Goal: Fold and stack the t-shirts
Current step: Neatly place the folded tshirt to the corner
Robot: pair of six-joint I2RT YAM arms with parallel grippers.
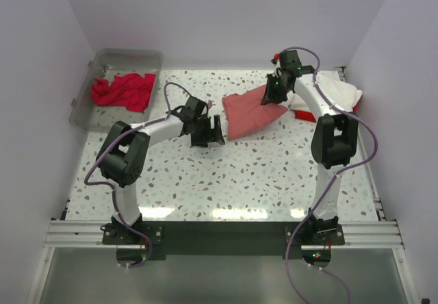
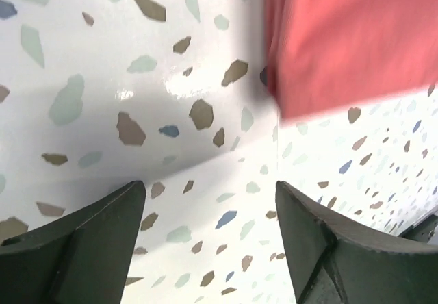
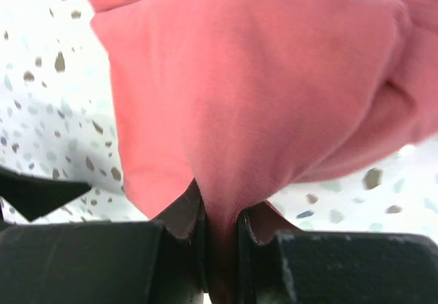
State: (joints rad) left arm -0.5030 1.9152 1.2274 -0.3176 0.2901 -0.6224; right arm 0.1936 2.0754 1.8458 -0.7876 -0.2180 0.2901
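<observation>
A faded coral-red t-shirt lies partly folded in the middle of the table. My right gripper is shut on its far right edge, and the cloth bunches up between the closed jaws of that gripper. My left gripper stands open just left of the shirt's near left corner, touching nothing. In the left wrist view the gripper holds only bare tabletop, with the coral shirt ahead and to the right. A white t-shirt lies at the far right with a bright red one showing beneath it.
A clear plastic bin stands at the back left with a crumpled crimson t-shirt inside. The speckled table ends at a metal rail near the arm bases. White walls close in on the left, back and right.
</observation>
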